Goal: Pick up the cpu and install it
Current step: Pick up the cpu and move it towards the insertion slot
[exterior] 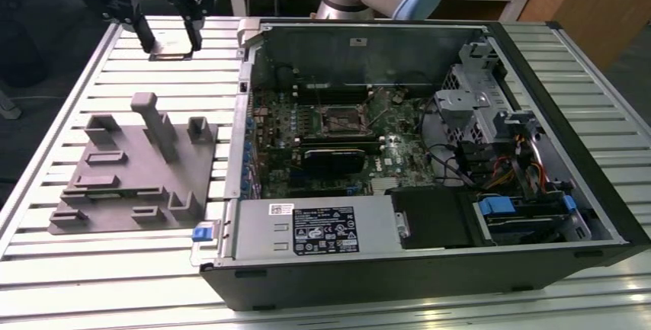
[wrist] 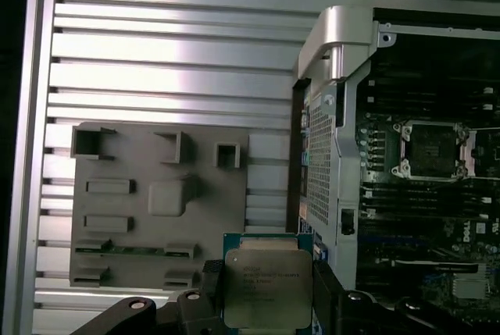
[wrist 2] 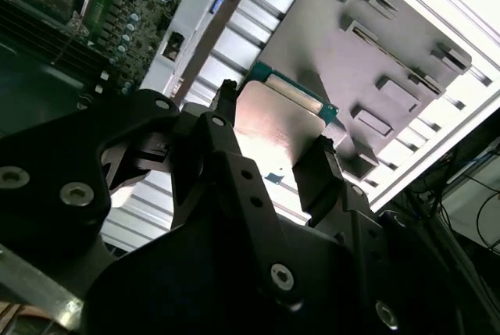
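Over on the exterior view's left, the gripper (exterior: 171, 43) hangs high above the slatted tabletop (exterior: 91, 269). There's the cpu (wrist: 266, 288), pinched by its edges between the two black fingers (wrist 2: 319, 169) and clear of everything beneath. Just below sits the gray fixture tray (exterior: 133, 170), flat on the tabletop. Moving right, the open computer case (exterior: 407, 284) lies on its side. Deep in its motherboard is the cpu socket (exterior: 341, 120), with the black upright card just beside it.

This reads as the carry, with the pick already made. To do it well, I'd say keep the chip level and the squeeze steady on the rim alone. Let nothing brush its faces, and give the case wall plenty of room.

The first wrist view looks straight onto the shiny metal top, with tray and socket either side. That's handy for judging how square the chip sits. The second wrist view shows the green edge and each finger seated against a side. The exterior view gives the height over the tabletop.
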Controlling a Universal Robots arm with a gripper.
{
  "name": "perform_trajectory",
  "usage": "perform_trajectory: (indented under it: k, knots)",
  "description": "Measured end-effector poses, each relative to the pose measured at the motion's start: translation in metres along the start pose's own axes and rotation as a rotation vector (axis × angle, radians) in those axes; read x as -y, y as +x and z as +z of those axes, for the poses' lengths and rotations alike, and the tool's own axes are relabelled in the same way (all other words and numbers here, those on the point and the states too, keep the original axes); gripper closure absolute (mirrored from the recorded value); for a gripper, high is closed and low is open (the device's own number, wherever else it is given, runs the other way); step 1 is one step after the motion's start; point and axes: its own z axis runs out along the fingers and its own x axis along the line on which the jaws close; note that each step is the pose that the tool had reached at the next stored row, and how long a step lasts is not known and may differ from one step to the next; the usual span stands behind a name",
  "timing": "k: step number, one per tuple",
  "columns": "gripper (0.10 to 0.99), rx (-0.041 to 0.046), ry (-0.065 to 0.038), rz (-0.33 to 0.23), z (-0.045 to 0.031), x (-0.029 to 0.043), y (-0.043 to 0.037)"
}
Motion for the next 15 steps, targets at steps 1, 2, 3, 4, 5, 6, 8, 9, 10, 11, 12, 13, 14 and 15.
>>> perform_trajectory:
  k: [1, 2, 3, 4, 5, 6, 8, 9, 10, 11, 12, 13, 14, 15]
  knots:
    - [0.545, 0.0, 0.0, 0.0, 0.0001, 0.0001, -0.0029]
    - [0.545, 0.0, 0.0, 0.0, 0.0001, 0.0002, -0.0059]
    - [0.545, -0.0001, 0.0, 0.0, 0.0002, 0.0003, -0.0089]
    - [0.545, 0.0, 0.0, 0.0, 0.0003, 0.0004, -0.0118]
    - [0.545, -0.0001, 0.0, 0.0, 0.0003, 0.0005, -0.0148]
    - [0.545, -0.0002, 0.0, 0.0, 0.0004, 0.0006, -0.0177]
    - [0.545, 0.0, 0.0, 0.0, 0.0006, 0.0008, -0.0238]
    - [0.545, 0.0, 0.0, 0.0, 0.0007, 0.0009, -0.0267]
    - [0.545, 0.0, 0.0, 0.0, 0.0007, 0.001, -0.0297]
    - [0.545, 0.0, 0.0, 0.0, 0.0008, 0.0011, -0.0326]
    - [0.545, 0.0, 0.0, 0.0, 0.0009, 0.0012, -0.0355]
    - [0.545, -0.0001, 0.0, 0.0, 0.001, 0.0013, -0.0385]
    - [0.545, -0.0001, 0.0, 0.0, 0.001, 0.0014, -0.0417]
    - [0.545, -0.0001, 0.0, 0.0, 0.0011, 0.0015, -0.0448]
